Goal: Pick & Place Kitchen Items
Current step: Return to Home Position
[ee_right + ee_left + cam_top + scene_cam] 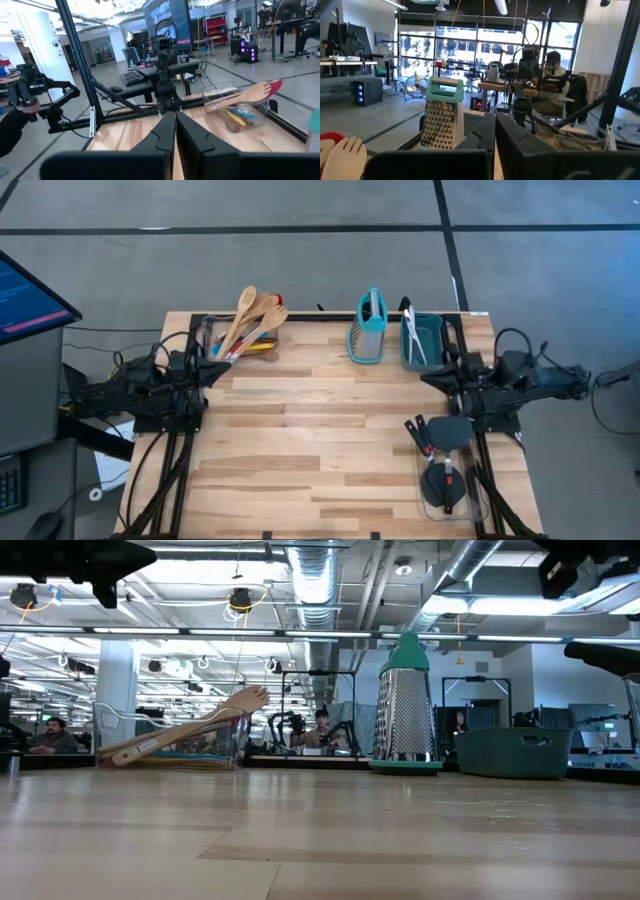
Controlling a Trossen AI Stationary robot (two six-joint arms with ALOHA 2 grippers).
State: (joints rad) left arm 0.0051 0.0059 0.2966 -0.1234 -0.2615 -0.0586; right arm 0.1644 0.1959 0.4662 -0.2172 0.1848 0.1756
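Resting in the clear bin point(210, 332) at the tabletop's point(300, 460) far left corner, the wooden spoons point(252, 320) look put away. The left tool point(222, 370) and right tool point(430, 378) sit at the side edges, pinched together and empty; I think they only need parking.

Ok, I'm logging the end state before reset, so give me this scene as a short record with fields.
left claw: shut, empty, parked at the table's left edge
right claw: shut, empty, parked at its right edge
left clear bin: wooden spoons and coloured spoons, leaning over the rim
box grater: upright, far side, between the bins
teal bin: far right, pale utensils inside
right clear container: near right, black spatulas inside
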